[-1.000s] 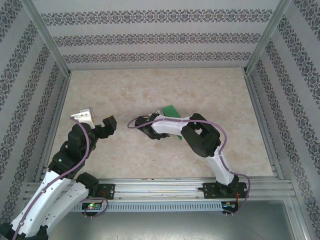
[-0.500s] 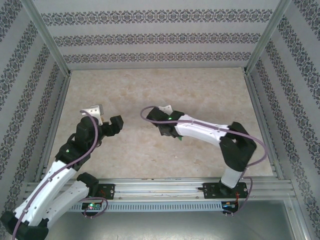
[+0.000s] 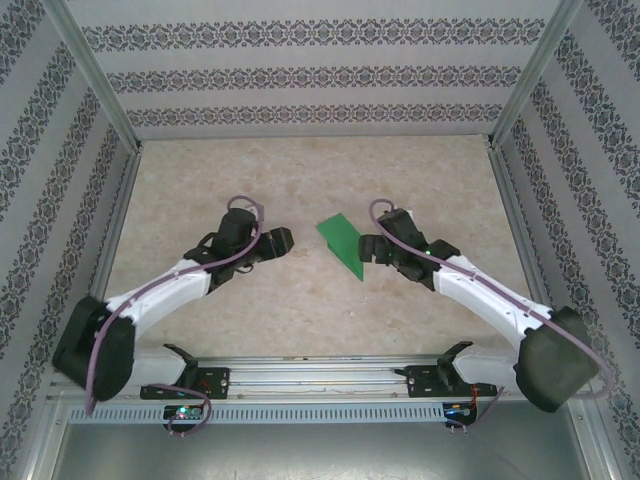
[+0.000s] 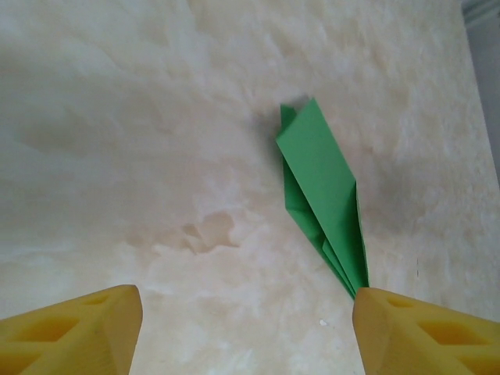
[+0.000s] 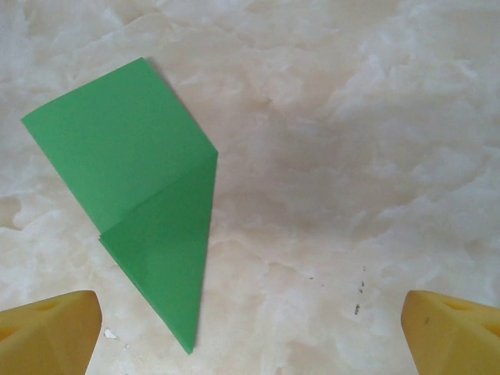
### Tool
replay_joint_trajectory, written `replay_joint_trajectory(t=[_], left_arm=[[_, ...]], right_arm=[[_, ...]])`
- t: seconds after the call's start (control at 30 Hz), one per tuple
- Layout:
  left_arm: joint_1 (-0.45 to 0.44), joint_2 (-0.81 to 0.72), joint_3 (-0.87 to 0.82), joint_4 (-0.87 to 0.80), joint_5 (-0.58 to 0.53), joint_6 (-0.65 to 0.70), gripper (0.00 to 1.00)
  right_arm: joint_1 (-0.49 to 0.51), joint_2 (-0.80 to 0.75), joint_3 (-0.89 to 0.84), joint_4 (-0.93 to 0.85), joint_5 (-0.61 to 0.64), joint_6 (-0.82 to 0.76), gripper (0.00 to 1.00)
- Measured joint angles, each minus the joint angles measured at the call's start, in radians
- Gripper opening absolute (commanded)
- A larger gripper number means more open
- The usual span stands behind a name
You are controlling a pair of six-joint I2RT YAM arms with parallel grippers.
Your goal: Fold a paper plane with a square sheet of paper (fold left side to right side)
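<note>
Light, limp and slick, the green paper plane [image 3: 340,245] lies flat mid-way across the tabletop [image 3: 300,170], between the open-fingered left gripper [image 4: 246,297] and right gripper [image 5: 251,301]; its layered long edge looks the likeliest hold.

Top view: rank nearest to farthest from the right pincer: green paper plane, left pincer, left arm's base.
1. Bright green folded paper plane, just left of the right pincer.
2. Left pincer, beyond the plane.
3. Left arm's black base, near-left edge.

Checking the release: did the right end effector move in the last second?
Yes. In the top view the right end effector has shifted right, toward the right side rail, off the paper plane.
</note>
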Motion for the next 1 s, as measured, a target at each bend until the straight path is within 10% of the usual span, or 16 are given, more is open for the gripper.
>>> replay_joint_trajectory(t=[0.53, 1.0], left_arm=[[-0.080, 0.464, 0.232, 0.227, 0.088, -0.169, 0.57], [-0.081, 0.643, 0.327, 0.322, 0.090, -0.222, 0.31]], right_arm=[[-0.359, -0.288, -0.233, 0.158, -0.414, 0.013, 0.98], [-0.423, -0.314, -0.275, 0.172, -0.544, 0.011, 0.98]])
